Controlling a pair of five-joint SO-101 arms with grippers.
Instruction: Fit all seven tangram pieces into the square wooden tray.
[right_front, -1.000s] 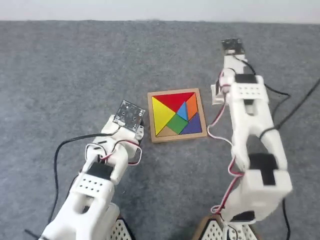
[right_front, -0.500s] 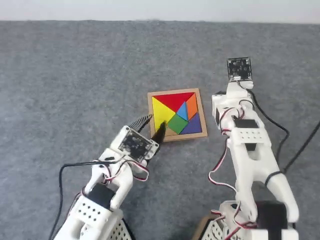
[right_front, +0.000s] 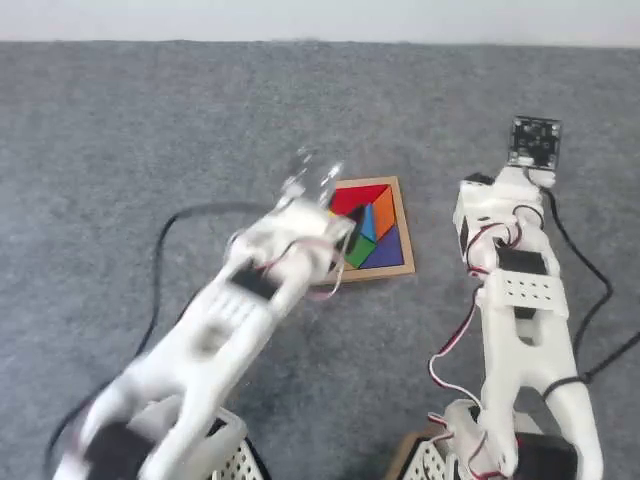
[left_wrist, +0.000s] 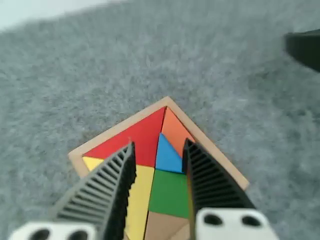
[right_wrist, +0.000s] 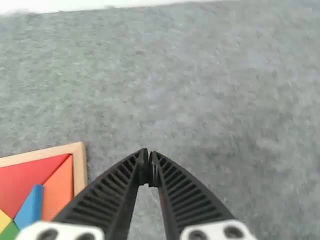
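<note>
Over the wooden tray (left_wrist: 117, 127): left gripper (left_wrist: 159, 145), fingers parted, nothing between them.
Just beside the tray, above grey carpet (right_wrist: 225, 75): right gripper (right_wrist: 149, 152), tips pressed together, empty.

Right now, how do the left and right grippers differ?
The left gripper is open; the right gripper is shut. The left gripper hangs over the tray; the right gripper is over carpet beside the tray. Both are black, ribbed and hold nothing.
</note>
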